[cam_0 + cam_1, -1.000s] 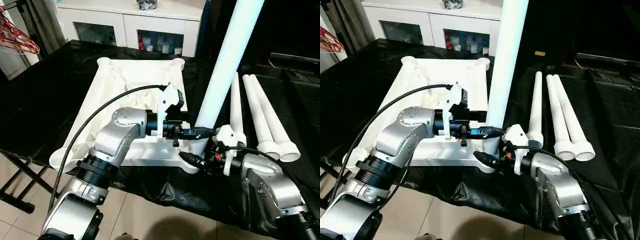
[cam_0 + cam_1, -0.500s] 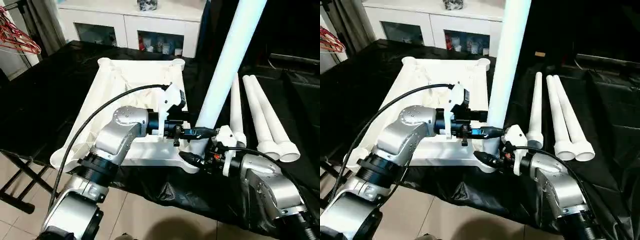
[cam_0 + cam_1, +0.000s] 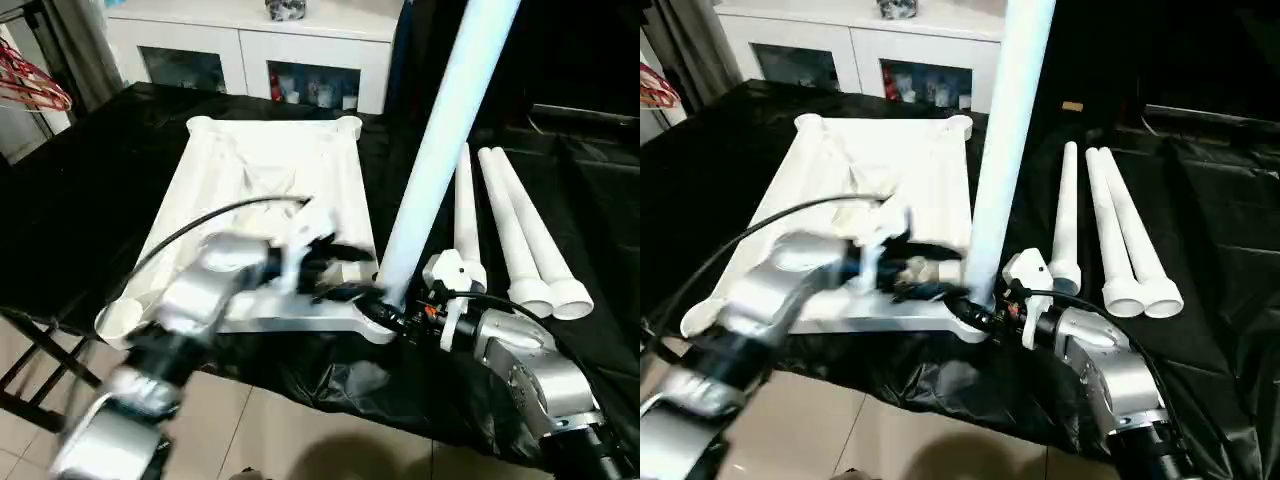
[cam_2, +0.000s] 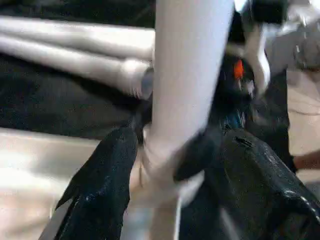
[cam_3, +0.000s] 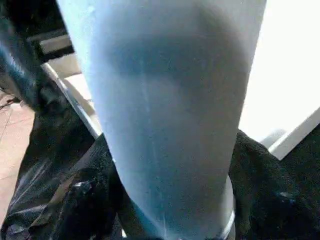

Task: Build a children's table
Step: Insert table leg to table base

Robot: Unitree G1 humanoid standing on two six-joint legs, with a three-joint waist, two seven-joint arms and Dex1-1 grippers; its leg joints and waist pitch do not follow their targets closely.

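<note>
Two black-fingered grippers are near the base of one long white tapered tubular leg (image 3: 440, 140), which stands nearly upright in the round corner socket nearest the robot. Right gripper (image 3: 385, 318): fingers to either side of the leg's foot, in the right wrist view seemingly against it; whether they bear on it I cannot tell. Left gripper (image 4: 165, 165): its two open fingers have drawn back off the leg, the hand blurred with motion.

Beyond the grippers lies the white plastic rectangular table top (image 3: 265, 180), ribbed underside up on black sheeting (image 3: 90, 170). Three more white legs (image 3: 1110, 240) lie side by side just past the right gripper.

Handling, judged: leg is light, stiff, hollow, with a smooth, likely slippery skin. Best held low, near the socket, where the long lever arm matters least.

Writing: none legible on any part.
</note>
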